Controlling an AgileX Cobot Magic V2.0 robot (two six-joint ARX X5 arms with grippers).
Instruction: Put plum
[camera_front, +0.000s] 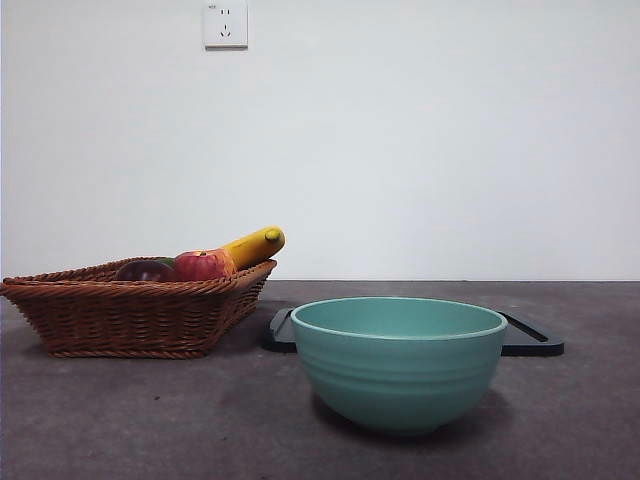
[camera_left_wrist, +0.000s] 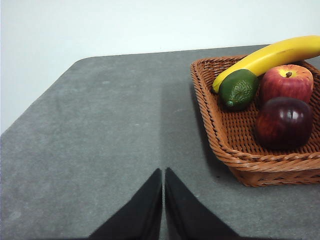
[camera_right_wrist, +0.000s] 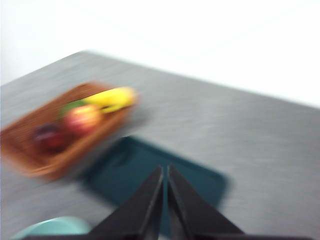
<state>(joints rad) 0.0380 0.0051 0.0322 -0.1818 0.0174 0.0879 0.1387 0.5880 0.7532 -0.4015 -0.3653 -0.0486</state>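
Nothing of the task was done yet, by my reading. The plum (camera_left_wrist: 284, 122) lay in the wicker basket (camera_left_wrist: 235, 155), in the corner nearest my left tool (camera_left_wrist: 163, 172), touching the red-and-yellow apple (camera_left_wrist: 286, 82) behind it. A green fruit (camera_left_wrist: 238, 89) sat beside the apple, and a banana (camera_left_wrist: 270, 57) leaned across the far side with its tip over the rim.

In the front view the basket (camera_front: 130, 310) stood toward the left edge of the surface (camera_front: 150, 420), the plum (camera_front: 145, 270) only just showing above the weave. A teal bowl (camera_front: 400, 365) stood nearer the front edge, right of the basket and apart from it. Behind the bowl lay a flat dark tray (camera_front: 530, 342).

My left tool hung above bare surface, beside the basket, jaws pressed together with only a hairline gap, holding nothing. My right tool (camera_right_wrist: 165, 172) was likewise closed and empty, high up and out of the front view. That view was smeared, so the arm was probably moving.

Left to do, as I judged it: open a tool, reach into the basket, take the plum clear of the apple, and set it down. The task names no destination; bowl or tray both looked free.
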